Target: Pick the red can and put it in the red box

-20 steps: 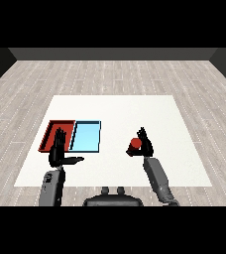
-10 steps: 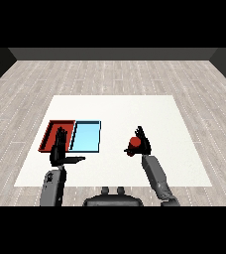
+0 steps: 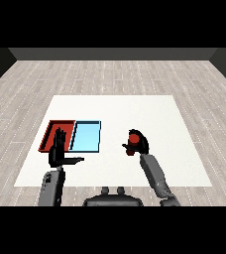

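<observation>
Your small red cylindrical can [image 3: 132,143] sits inside the curl of the right hand [image 3: 137,142], whose black fingers [image 3: 141,139] wrap round its far and right sides; red shows at the top and at the near left of the grip. Whether its base rests on the white worktop [image 3: 154,114] or hangs just above it, you cannot tell from this view. Treat it as a light, rigid metal thing with a smooth wall that could slide through the fingers, so take it round the middle of its side and keep it upright; a hold near the top rim would likely let it tip.

Well to the left of those fingers lies the shallow light blue tray [image 3: 86,136], and touching its left side the shallow red tray [image 3: 50,135], your goal. The can will have to pass over the blue one to get there.

The left hand [image 3: 59,152] stands open, fingers straight and thumb out, just over the red tray's near edge. You may want it clear before the can arrives.
</observation>
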Controlling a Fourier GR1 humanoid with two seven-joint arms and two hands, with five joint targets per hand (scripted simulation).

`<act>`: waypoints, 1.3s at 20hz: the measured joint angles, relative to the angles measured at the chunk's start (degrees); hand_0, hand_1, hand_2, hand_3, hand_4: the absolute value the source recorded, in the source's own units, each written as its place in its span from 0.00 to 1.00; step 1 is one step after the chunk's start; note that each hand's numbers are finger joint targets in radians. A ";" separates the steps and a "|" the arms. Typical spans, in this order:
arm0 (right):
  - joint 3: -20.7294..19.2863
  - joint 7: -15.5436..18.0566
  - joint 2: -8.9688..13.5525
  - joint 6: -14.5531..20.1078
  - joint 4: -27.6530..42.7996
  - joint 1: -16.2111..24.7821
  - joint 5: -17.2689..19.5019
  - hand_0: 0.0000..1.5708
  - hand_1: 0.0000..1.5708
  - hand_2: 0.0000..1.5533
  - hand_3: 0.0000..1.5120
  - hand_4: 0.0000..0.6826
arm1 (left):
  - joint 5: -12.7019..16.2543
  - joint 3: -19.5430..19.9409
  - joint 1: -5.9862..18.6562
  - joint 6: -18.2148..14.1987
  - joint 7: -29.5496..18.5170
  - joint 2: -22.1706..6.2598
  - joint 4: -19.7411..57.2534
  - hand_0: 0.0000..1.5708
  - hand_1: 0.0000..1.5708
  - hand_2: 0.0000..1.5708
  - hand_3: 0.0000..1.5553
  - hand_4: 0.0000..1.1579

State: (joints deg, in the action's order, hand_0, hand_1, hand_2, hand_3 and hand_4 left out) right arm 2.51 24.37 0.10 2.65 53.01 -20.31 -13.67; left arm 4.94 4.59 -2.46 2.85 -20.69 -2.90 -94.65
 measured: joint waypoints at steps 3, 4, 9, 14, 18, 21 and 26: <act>0.09 0.18 0.46 1.19 0.21 0.22 1.45 0.95 0.95 0.94 0.95 0.98 | -0.04 0.20 0.06 -0.25 0.33 -0.04 -0.34 0.00 0.00 0.00 0.00 0.00; 1.44 0.62 0.37 2.67 0.61 0.46 1.33 0.95 0.95 0.94 0.95 0.97 | -0.21 0.45 0.80 -0.45 0.24 -0.18 0.34 0.00 0.00 0.00 0.00 0.00; 1.75 0.25 1.44 3.01 2.74 1.52 3.87 0.93 0.93 0.93 0.94 0.95 | -1.54 -0.97 0.17 -1.45 0.80 0.65 -0.96 0.00 0.00 0.00 0.00 0.00; 1.99 -0.03 1.20 4.28 5.34 1.70 5.49 0.93 0.93 0.93 0.93 0.96 | -1.97 -1.89 -0.02 -1.01 0.11 1.04 -0.15 0.00 0.00 0.00 0.00 0.00; 2.73 -1.65 0.76 4.83 11.69 3.92 6.09 0.91 0.91 0.93 0.93 0.96 | -2.00 -2.13 1.36 -0.72 0.77 0.99 1.39 0.00 0.00 0.00 0.00 0.00; 3.85 -2.53 0.38 5.54 15.50 5.09 6.89 0.92 0.92 0.93 0.93 0.95 | -3.36 -2.92 2.61 -1.05 1.48 0.80 2.03 0.00 0.00 0.00 0.00 0.00; 4.28 -4.76 0.59 5.63 21.10 6.23 7.23 0.91 0.91 0.93 0.94 0.96 | -4.54 -7.89 3.95 -2.38 3.38 2.17 2.81 0.00 0.00 0.00 0.00 0.00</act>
State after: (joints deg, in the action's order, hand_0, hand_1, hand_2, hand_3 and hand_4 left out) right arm 6.79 19.61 0.69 8.29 74.11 -14.08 -6.43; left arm 0.40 -3.29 1.49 0.47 -17.31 -0.73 -91.84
